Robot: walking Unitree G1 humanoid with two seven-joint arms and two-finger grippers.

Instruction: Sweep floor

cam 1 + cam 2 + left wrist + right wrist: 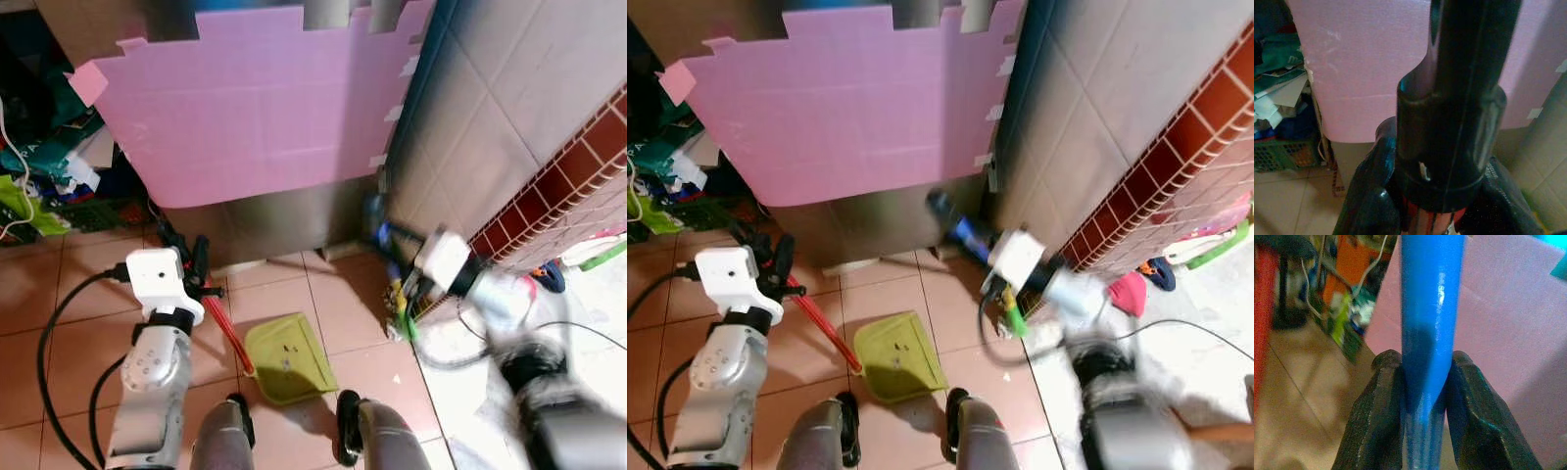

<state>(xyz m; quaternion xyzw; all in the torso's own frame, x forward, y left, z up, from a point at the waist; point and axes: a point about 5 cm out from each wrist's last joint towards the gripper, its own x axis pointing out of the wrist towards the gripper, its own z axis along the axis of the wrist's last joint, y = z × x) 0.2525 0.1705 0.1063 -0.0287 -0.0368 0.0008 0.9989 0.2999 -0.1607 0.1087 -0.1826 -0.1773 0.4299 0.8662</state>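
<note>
My left gripper (191,257) is holding the long red handle (225,333) of a lime-green plastic dustpan (285,358), its two black fingers (1369,191) pressing against the dark upper end of that handle (1449,122). The dustpan is lying flat on the terracotta floor tiles (78,294), just in front of my two grey legs, with the red handle slanting up from its near corner to my left wrist.

My right gripper (1422,401) is clamping a smooth blue broom handle (1427,313), one black finger (1376,416) on each side of it and touching it. In the right eye view the same blue handle (965,233) is sticking out past the white wrist block (1017,258) of my right arm, towards the steel cabinet. The arm is blurring in both eye views, but I can see the broom's green and yellow head by the foot of the tiled wall.

A large pink foam mat (255,98) with notched edges is leaning against the stainless steel cabinet (274,220) ahead of me. Left of it, a heap of bags and papers (49,166) is sitting in the shade. On my right, a grey tiled wall (480,88) is meeting a band of red tiles behind white wire mesh (578,176).
</note>
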